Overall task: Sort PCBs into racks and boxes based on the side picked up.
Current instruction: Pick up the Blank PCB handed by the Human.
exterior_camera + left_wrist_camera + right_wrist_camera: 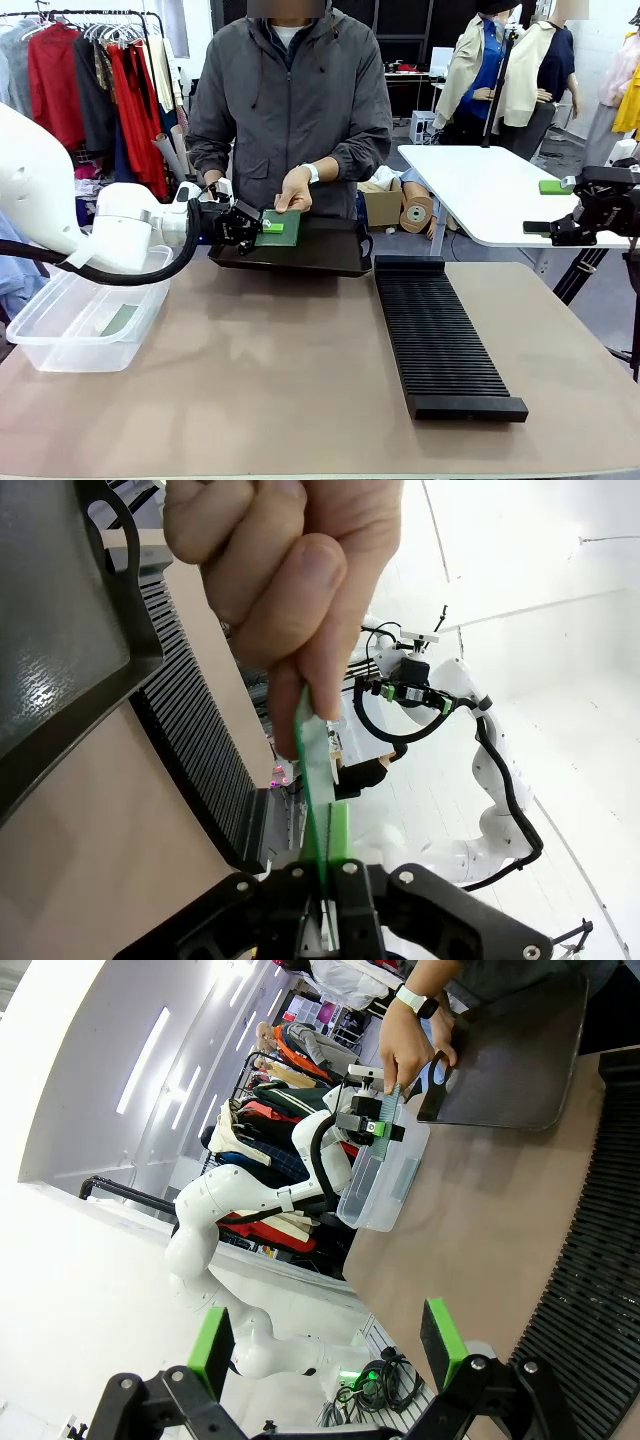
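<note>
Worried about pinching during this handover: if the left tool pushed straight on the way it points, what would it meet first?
The person's fingers: they pinch the far end of the PCB that the left tool is shut on, straight ahead. Nothing else seems to lie between.

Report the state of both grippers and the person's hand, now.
Left gripper: closed on the thin flat green PCB, at its edge.
Right gripper: open, empty.
Person's hand: pinching the same PCB's opposite edge.

Table (280, 390) with tub (45, 350), tray (330, 248), rack (440, 335)
</note>
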Robot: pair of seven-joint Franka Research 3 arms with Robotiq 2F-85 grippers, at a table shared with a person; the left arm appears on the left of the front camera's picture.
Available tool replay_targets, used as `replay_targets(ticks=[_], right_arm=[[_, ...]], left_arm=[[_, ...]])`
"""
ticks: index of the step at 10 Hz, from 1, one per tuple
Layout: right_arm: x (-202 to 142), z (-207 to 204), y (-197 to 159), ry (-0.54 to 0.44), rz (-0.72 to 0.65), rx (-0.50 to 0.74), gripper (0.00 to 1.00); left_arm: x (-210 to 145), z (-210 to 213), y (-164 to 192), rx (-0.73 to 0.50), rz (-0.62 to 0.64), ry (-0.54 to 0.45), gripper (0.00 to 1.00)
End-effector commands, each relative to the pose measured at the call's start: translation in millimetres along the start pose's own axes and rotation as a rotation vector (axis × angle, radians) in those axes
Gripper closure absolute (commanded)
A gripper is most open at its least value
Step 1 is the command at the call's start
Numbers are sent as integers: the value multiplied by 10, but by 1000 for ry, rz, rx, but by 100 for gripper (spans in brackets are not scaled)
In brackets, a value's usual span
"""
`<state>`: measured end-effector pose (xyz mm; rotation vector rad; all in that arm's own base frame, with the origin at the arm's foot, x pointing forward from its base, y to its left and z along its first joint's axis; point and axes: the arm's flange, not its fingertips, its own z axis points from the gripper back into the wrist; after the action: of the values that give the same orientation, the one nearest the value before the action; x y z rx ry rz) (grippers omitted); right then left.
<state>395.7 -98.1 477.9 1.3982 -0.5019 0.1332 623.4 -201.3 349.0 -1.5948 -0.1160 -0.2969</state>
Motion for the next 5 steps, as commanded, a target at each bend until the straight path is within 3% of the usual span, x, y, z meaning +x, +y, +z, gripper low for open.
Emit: replay_targets(ticks=[1,5], right_arm=[[-1,5,18,1,9,8,0],[-1,5,18,1,9,8,0]], left_arm=[[-1,3,-2,6,0,-4,100],[-1,3,-2,6,0,-4,100]])
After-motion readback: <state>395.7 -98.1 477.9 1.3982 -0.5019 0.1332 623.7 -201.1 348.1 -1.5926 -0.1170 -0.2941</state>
